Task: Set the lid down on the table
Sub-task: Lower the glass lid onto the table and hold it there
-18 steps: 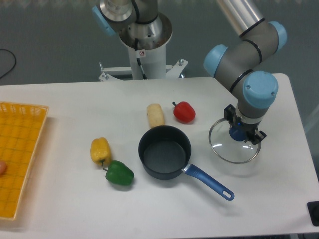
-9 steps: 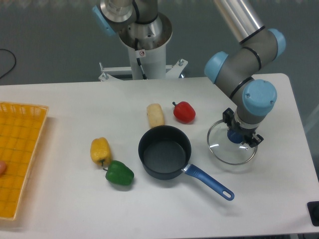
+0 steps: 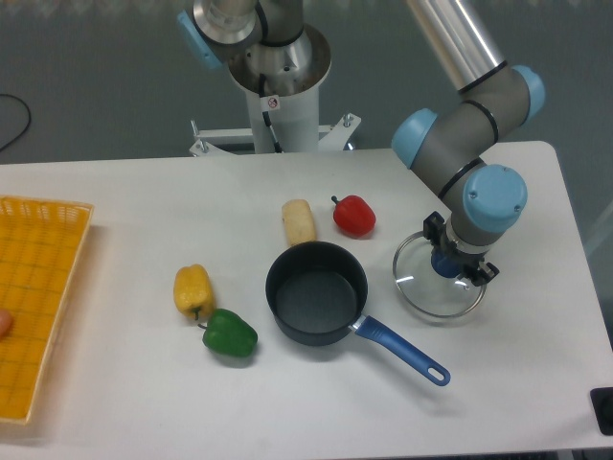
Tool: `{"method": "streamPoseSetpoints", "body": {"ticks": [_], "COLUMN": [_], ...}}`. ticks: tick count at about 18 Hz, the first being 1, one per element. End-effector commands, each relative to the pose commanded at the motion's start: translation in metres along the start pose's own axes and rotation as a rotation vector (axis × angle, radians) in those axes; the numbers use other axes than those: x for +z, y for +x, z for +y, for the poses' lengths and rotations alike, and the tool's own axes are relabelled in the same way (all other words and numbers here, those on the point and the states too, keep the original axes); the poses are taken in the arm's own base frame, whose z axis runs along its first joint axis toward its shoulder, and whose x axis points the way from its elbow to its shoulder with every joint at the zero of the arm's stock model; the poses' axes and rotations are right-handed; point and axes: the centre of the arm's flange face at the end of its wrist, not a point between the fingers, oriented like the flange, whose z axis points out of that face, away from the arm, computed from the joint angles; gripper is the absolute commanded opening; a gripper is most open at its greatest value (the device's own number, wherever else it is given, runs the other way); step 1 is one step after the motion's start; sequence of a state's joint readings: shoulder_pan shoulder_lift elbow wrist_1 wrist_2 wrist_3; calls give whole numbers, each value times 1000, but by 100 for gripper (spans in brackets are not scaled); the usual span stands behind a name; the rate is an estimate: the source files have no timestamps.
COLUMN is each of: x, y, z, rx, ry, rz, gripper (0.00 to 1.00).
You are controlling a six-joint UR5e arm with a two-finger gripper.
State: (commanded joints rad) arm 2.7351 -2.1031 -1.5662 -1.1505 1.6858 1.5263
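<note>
A large white rectangular table (image 3: 115, 402) with rounded corners fills the view. A yellow mesh tray (image 3: 34, 297) sits at its left edge. Right of centre stands a dark saucepan (image 3: 316, 292), its blue handle pointing toward the lower right. Just right of the pan, the round clear glass lid (image 3: 421, 287) with a metal rim lies about flat, its blue knob facing up. The arm's two-finger gripper (image 3: 452, 266) is clamped on that knob from above. Red (image 3: 354, 216), yellow (image 3: 192, 289) and green (image 3: 230, 333) peppers lie nearby.
</note>
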Motion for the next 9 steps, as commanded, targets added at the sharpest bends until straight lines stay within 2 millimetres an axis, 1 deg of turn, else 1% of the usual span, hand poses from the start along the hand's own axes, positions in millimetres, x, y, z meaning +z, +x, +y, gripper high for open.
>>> {"method": "streamPoseSetpoints", "body": {"ticks": [2,4,9], "x": [1,2,4], "y": [0,0,0], "z": [1,1,-1], "rx": [0,2,4], "ry": [-12,-25,-28], "rz": [1,2,6], "gripper": [49,53,54]}}
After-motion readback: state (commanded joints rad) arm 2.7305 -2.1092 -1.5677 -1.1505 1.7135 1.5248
